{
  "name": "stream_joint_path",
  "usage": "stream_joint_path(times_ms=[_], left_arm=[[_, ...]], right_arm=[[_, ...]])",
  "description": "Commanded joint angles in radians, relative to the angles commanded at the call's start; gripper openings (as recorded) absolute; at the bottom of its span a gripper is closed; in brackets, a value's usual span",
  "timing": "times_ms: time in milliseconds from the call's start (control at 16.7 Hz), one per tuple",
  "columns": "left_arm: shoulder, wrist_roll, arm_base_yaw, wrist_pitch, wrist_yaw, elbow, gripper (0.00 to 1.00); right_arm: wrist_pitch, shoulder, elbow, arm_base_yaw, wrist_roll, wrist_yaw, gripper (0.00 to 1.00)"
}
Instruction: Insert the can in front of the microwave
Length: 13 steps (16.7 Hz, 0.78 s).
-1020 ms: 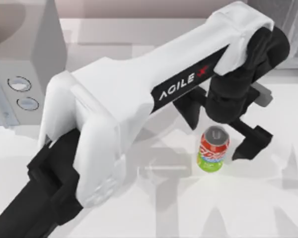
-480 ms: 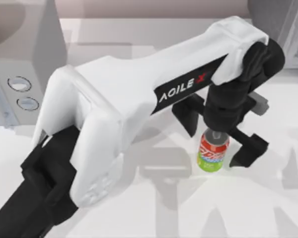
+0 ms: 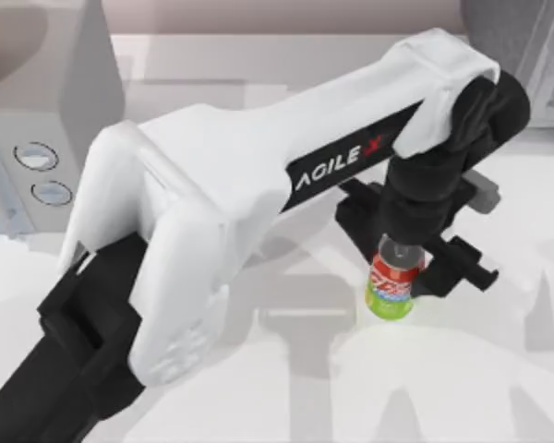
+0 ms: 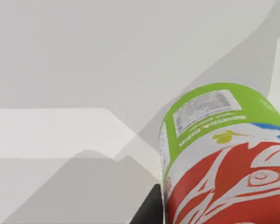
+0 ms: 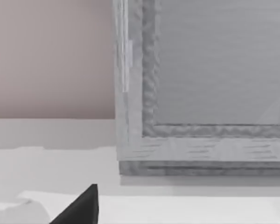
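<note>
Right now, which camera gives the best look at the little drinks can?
The left wrist view: the can looms close, its green base and red body plain. The top view shows it small, standing on the table between the left pincer's fingers. The right wrist view faces a speckled grey box.

Top view looks down; left wrist view hugs the can.

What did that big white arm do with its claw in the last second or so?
The left gripper came down over the can and drew its black fingers in from wide apart until they sit against the can's sides, so it seems to have taken hold. The can stands upright on the same spot of the table. The microwave at the table's left has not moved.
</note>
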Motion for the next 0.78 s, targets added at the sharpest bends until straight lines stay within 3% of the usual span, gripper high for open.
stream_joint_path(times_ms=[300, 780], left_arm=[[0.0, 0.0, 0.0, 0.0, 0.0, 0.0, 0.02], [0.0, 0.0, 0.0, 0.0, 0.0, 0.0, 0.0]], right_arm=[[0.0, 0.0, 0.0, 0.0, 0.0, 0.0, 1.0], [0.0, 0.0, 0.0, 0.0, 0.0, 0.0, 1.0]])
